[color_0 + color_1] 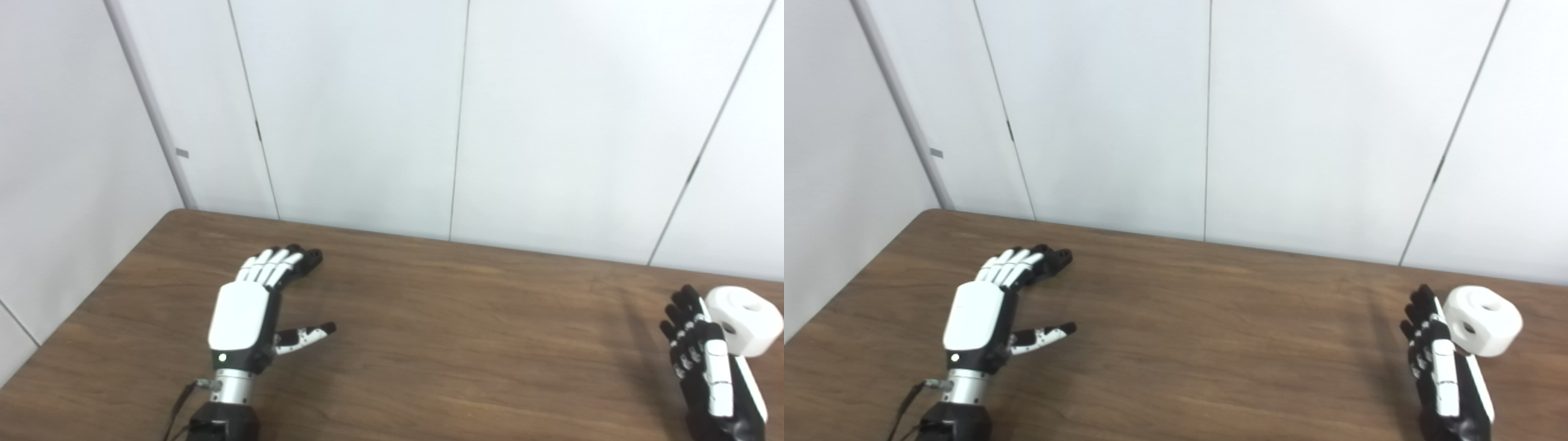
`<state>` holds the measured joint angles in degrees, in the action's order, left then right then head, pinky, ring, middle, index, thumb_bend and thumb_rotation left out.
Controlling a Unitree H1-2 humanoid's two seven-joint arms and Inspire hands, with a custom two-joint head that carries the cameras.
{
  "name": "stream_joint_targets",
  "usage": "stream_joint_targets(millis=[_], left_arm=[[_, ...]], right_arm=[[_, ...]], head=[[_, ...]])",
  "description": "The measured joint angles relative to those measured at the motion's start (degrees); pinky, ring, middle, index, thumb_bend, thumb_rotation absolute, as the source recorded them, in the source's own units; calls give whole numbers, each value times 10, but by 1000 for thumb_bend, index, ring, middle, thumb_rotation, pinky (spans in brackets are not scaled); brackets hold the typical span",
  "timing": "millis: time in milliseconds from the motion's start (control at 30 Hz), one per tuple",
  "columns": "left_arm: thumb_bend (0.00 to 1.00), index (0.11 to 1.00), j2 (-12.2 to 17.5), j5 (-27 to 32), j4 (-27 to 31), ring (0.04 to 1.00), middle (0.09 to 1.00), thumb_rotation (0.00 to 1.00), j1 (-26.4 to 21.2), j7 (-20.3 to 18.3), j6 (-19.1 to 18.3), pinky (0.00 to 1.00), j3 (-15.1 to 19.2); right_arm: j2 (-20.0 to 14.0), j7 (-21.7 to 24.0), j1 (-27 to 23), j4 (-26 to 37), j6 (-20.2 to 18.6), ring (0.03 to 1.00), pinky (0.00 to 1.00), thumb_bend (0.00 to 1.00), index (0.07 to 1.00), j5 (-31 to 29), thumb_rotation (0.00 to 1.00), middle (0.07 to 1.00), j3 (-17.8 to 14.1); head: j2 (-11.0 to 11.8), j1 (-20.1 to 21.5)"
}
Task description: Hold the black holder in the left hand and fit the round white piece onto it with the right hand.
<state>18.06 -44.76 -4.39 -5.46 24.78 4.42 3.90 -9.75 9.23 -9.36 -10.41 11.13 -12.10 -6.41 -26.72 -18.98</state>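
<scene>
Left hand (245, 318) open and empty, well left of the round white piece (1485, 321); right hand (1442, 367) open beside it, apparently poised to grasp; black holder partly hidden at the left fingertips

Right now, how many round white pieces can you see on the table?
1. The round white piece sits near the table's right edge, just beyond the right hand. Nothing else on the table in view but the black holder at the left fingertips; the frame cuts off the near side.
</scene>
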Motion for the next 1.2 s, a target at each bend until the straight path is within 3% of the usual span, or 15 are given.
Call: stream_joint_targets(millis=[100,267,400,533,800,967,1200], left_arm=[[932,985,15,63,5,992,984,489,0,-49,-28,947,31],[942,1000,49,136,11,944,992,536,-2,-124,-82,811,64],[965,1000,78,184,9,929,1000,546,-5,-173,-110,757,80],[977,1000,100,208,-3,930,1000,466,-15,-198,-128,749,86],[962,952,130,220,-62,929,966,336,-28,-221,-119,797,62],[974,872,156,216,-97,952,931,260,-40,-221,-81,896,38],[992,815,160,210,-156,942,898,242,-58,-209,-37,913,22]], right_arm=[[0,0,1,2,-2,1000,1000,296,1000,0,1000,1000,-1],[-2,0,6,10,-12,1000,1000,282,1000,-1,1000,1000,-2],[-2,-2,10,15,-19,1000,1000,276,1000,2,1000,1000,-2],[-2,-2,14,20,-21,1000,1000,278,1000,2,1000,1000,-2],[-2,-3,18,27,-25,1000,1000,290,1000,2,1000,1000,-1],[-2,-1,21,29,-25,1000,1000,292,1000,1,1000,1000,-1],[-2,-2,30,45,-39,1000,1000,301,1000,0,1000,1000,-2]], head=[[-5,-7],[-14,-19],[-20,-27],[-25,-27],[-30,-23],[-33,-19],[-35,-10]])
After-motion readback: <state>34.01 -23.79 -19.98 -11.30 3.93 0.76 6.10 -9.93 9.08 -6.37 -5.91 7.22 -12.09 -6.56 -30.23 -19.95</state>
